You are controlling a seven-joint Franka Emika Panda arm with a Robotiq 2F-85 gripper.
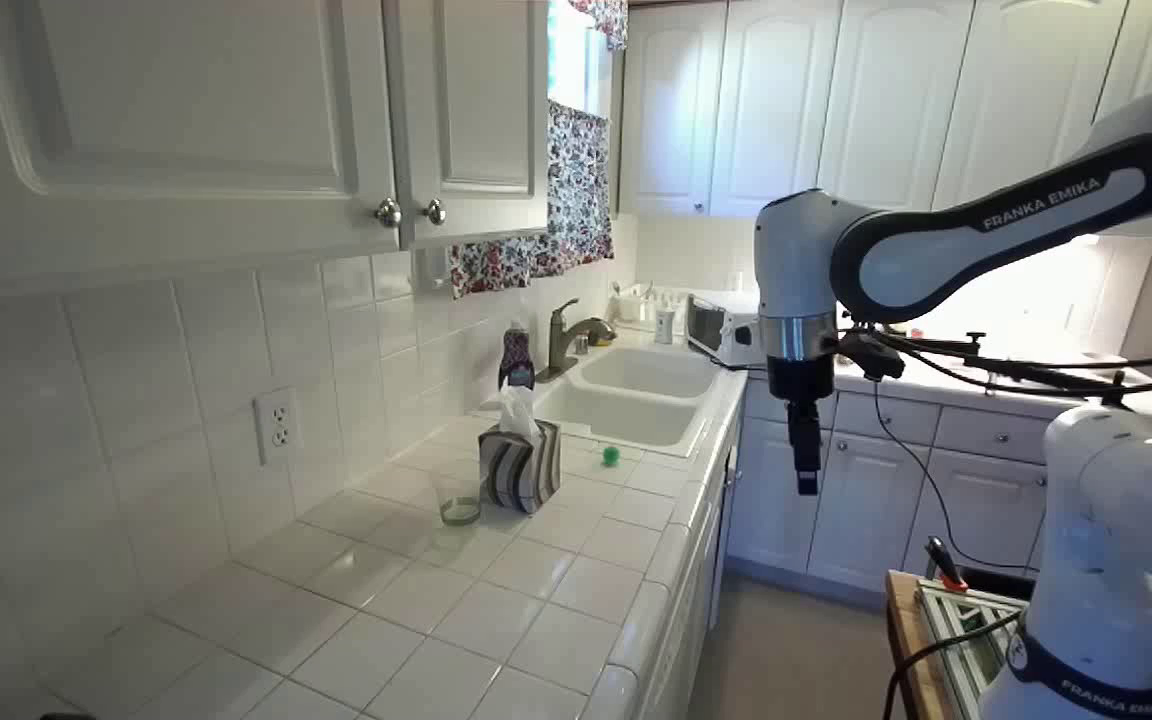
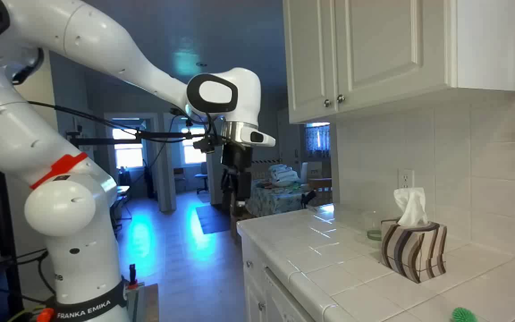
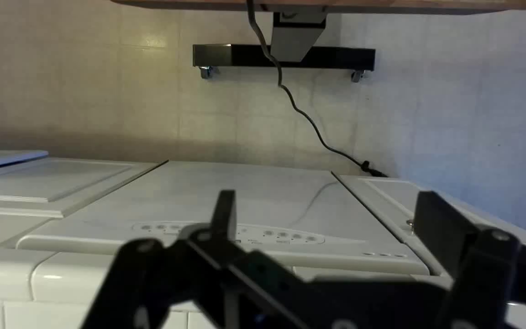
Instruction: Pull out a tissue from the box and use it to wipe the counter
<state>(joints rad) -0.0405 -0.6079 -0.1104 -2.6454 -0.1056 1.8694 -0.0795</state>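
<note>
White tissue (image 2: 412, 206), in both exterior views only

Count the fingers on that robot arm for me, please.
2. In the wrist view, one dark finger stands left of centre; the other dark finger stands farther right, across an open gap. No third shows in any view.

In an exterior view, the narrow glass window (image 1: 568, 62) at upper centre is washed out, the broad white panelled cupboard door (image 1: 186, 92) at upper left dim. In an exterior view, blue glare pools on the smooth bluish floor (image 2: 183, 266) at lower left and streaks shine on the glossy white-tiled counter (image 2: 338, 264); in the wrist view, the black two-fingered pincer (image 3: 327, 206) is out of focus.
</note>
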